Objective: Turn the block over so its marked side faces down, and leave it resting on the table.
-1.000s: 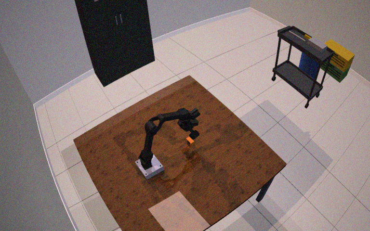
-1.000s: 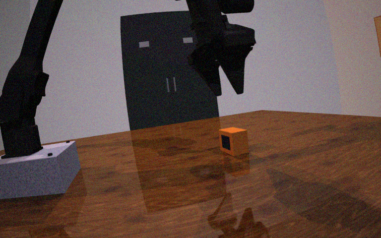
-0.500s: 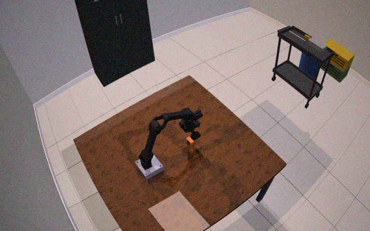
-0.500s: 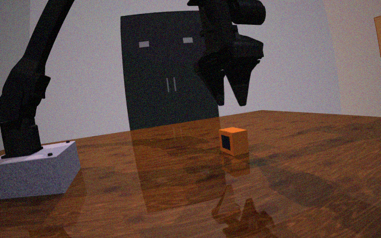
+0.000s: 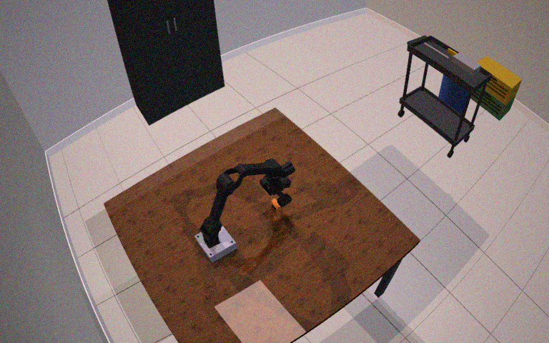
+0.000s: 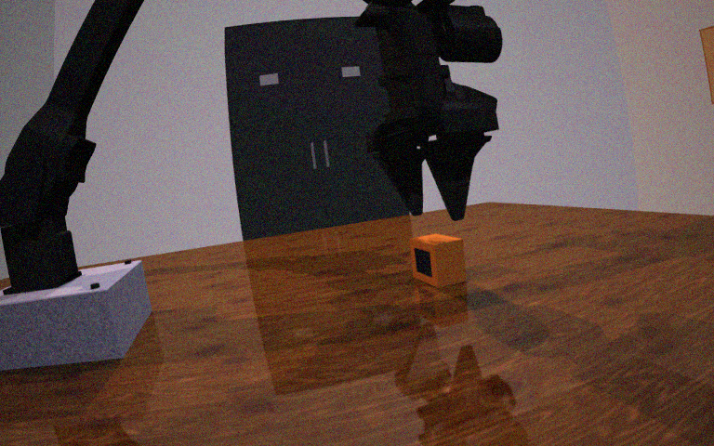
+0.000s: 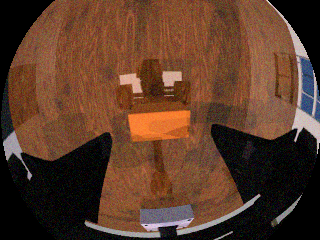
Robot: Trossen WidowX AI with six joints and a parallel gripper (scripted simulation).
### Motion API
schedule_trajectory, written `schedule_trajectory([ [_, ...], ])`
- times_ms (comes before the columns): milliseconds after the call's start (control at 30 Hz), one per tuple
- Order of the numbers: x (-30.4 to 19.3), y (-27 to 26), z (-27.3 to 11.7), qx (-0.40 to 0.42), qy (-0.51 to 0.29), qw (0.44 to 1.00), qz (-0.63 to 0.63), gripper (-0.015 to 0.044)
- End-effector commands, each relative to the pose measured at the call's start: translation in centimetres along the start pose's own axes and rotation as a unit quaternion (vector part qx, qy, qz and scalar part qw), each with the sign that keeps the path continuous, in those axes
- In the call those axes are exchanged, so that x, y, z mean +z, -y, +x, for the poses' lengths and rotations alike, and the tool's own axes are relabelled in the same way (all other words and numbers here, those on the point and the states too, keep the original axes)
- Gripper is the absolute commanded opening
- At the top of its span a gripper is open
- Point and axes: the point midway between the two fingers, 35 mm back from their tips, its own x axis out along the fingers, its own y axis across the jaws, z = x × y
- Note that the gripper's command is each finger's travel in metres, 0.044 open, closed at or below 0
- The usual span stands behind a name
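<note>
High top overview, low tabletop side view, downward wrist view
</note>
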Motion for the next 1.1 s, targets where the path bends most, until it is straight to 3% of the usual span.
schedule_trajectory([
  [0, -0.3, -0.1, 0.9, 0.002, -0.007, 1.000, 0.002, 0.0440],
  [733, -0.3, -0.1, 3.7, 0.002, -0.007, 1.000, 0.002, 0.0440],
  [933, -0.3, -0.1, 3.7, 0.002, -0.007, 1.000, 0.002, 0.0282],
  [1067, -0.3, -0.1, 3.7, 0.002, -0.007, 1.000, 0.002, 0.0256],
])
